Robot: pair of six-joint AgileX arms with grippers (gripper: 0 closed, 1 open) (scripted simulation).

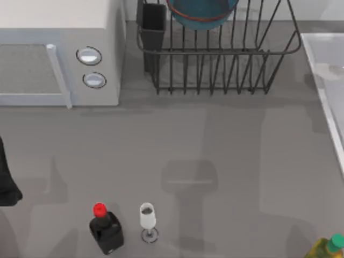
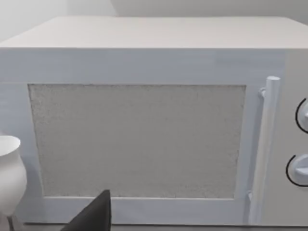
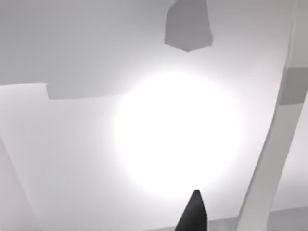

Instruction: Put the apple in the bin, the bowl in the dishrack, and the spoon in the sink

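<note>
Black, with a red cap, the bottle (image 1: 106,230) is standing nearest to us at the front of the grey table (image 1: 215,140), and the small white wine glass (image 1: 147,217) is standing just beside it on its right. At the front right corner a yellow-green bottle with a green cap (image 1: 329,247) is poking into the top view. At the left edge we are keeping our left arm (image 1: 6,177) low and dark beside the table; its wrist view is looking straight at the white microwave (image 2: 144,120), with one dark fingertip (image 2: 94,214) showing, and we cannot tell how its fingers are standing. Our right wrist view is looking at a pale, brightly lit surface, with one dark fingertip (image 3: 193,211) in front of it; there too we cannot tell the fingers' state. Farther back, the microwave is sitting at the left rear, the black wire dishrack (image 1: 220,59) is standing next to it, and the blue bowl (image 1: 203,13) is resting inside the rack. At the right edge the pale sink (image 1: 325,75) is running along the table.
</note>
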